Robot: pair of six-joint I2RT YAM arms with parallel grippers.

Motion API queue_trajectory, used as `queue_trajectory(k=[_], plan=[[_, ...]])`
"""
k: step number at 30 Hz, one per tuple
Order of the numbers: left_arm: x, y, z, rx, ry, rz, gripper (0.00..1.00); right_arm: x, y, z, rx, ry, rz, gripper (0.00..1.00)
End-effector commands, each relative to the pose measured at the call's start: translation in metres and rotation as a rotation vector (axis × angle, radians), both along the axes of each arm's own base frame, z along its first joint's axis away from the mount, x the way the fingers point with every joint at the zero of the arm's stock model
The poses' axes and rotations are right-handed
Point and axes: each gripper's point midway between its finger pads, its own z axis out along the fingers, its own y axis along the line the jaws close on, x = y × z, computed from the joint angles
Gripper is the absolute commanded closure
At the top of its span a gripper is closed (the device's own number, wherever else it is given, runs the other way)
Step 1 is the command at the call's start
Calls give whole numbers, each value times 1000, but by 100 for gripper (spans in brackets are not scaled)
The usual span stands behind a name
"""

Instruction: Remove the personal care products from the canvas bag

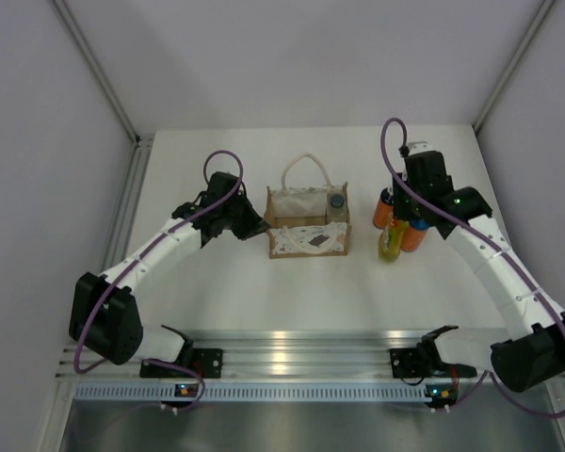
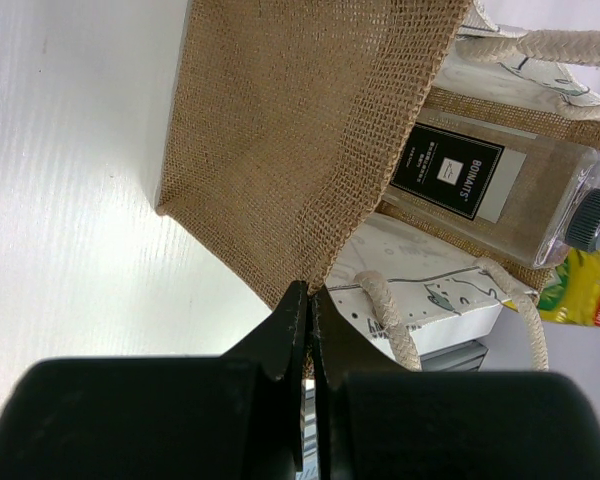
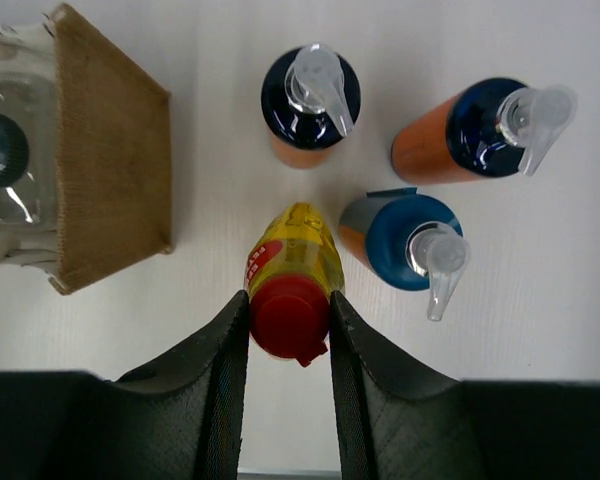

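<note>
1. The left gripper (image 2: 306,296) is fully closed, pinching the top hem at the left end of the canvas bag (image 2: 280,120). That reads as a hold-down, and the bag needs one. The weave is soft and floppy and would likely lift with whatever is pulled out of it.
2. The right gripper (image 3: 288,305) is narrowed around the slim yellow bottle (image 3: 292,250). A finger presses on each side of its red cap (image 3: 285,325), and the bottle is outside the bag, just right of it.
3. Three orange pump bottles (image 3: 425,150) stand close by on the table (image 3: 540,380). They are bunched tight, so a careless swing could topple them.
4. One is left inside: the clear bottle (image 2: 500,190) with the black label. It stands at the bag's right end, and its dark grey cap (image 2: 595,220) pokes up above the rim.
5. Handling call: it looks like rigid plastic with flat, glossy sides, so probably slippery. Its contents look clear, and I can't tell how full it is.
6. The best grip looks like the cap or the neck just below it, the only part clear of the cloth, with a straight lift.
</note>
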Motion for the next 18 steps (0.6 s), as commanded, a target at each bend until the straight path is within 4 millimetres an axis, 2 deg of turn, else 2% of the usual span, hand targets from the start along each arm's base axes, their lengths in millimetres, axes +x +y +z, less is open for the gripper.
queue_trajectory(k=[1, 6, 8, 9, 10, 12, 13, 16, 18], plan=[[8, -1, 9, -10, -32, 0, 100, 30, 6, 45, 91, -268, -2, 100], [8, -1, 8, -11, -30, -3, 100, 28, 3, 19, 71, -227, -13, 100], [8, -1, 7, -12, -26, -3, 100, 26, 2, 19, 73, -234, -15, 98], [8, -2, 7, -12, -26, -5, 100, 25, 2, 14, 70, -224, -16, 93], [8, -2, 7, -11, -26, -3, 100, 24, 2, 13, 71, -224, -14, 76], [8, -2, 7, -10, -27, -5, 100, 22, 2, 10, 75, -216, -16, 59], [9, -2, 7, -11, -28, -2, 100, 22, 3, 10, 80, -217, -14, 45], [8, -1, 5, -6, -24, -2, 100, 23, 9, 18, 103, -220, 10, 40], [9, -2, 3, -5, -19, -3, 100, 24, 11, 31, 112, -240, 14, 38]])
